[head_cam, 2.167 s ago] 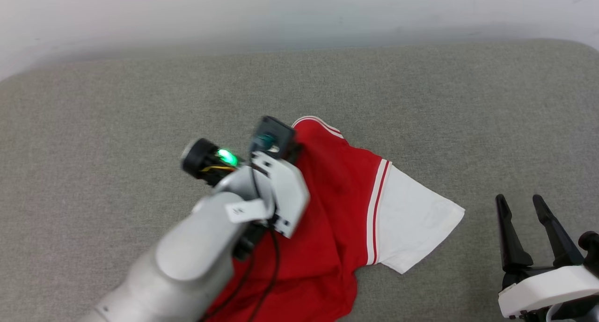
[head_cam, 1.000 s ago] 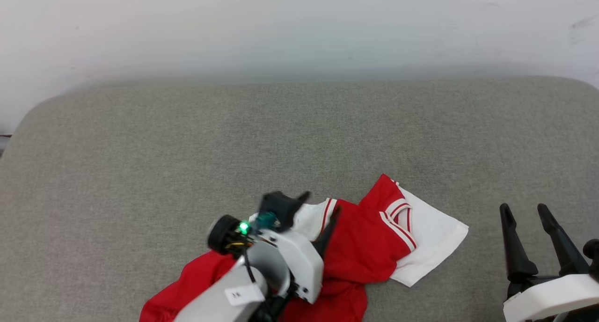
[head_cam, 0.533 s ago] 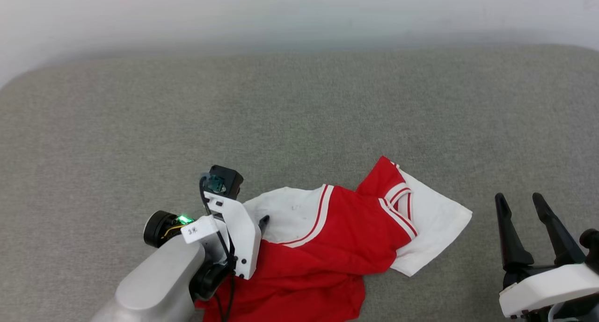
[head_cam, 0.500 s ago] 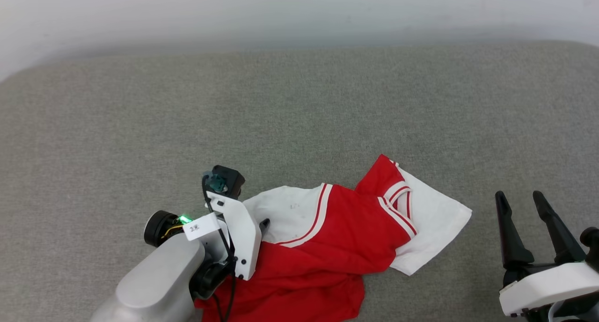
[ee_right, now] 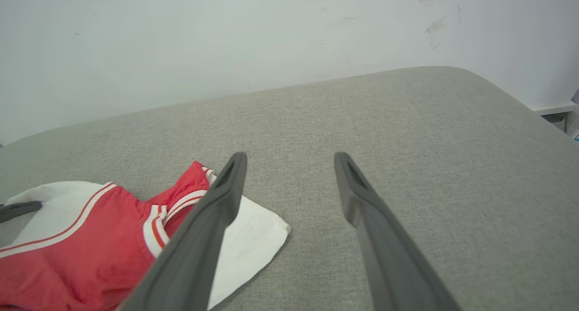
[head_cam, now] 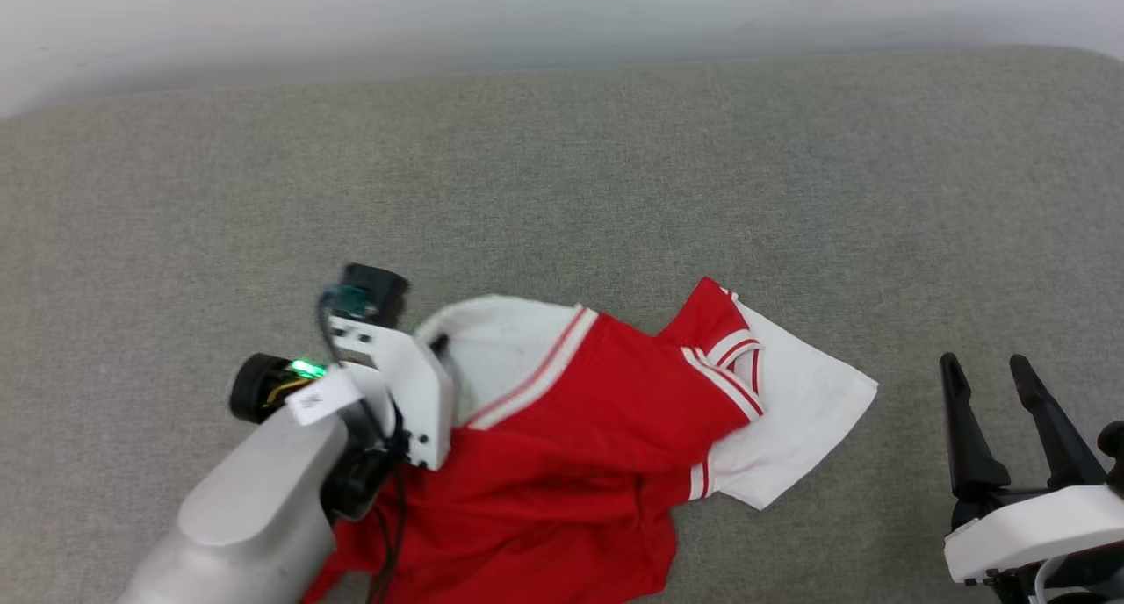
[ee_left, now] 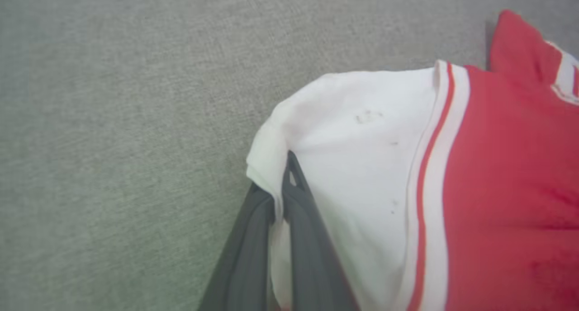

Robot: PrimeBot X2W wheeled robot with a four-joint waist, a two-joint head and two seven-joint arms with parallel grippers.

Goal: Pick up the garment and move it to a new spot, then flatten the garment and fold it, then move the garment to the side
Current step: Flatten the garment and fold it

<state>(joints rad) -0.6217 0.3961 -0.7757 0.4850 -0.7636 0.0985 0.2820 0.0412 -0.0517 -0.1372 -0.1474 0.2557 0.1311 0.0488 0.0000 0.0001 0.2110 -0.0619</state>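
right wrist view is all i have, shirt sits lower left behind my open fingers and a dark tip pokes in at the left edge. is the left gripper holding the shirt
Observer: Yes. In the left wrist view the left gripper is shut on the edge of a white sleeve of the garment.
Operator: where's the rest of it
Observer: In the head view the red body lies bunched toward the near side, beside the left arm.
Operator: is my finger touching it
Observer: No. The head view shows the right gripper apart from it, with bare grey surface between it and the other white sleeve.
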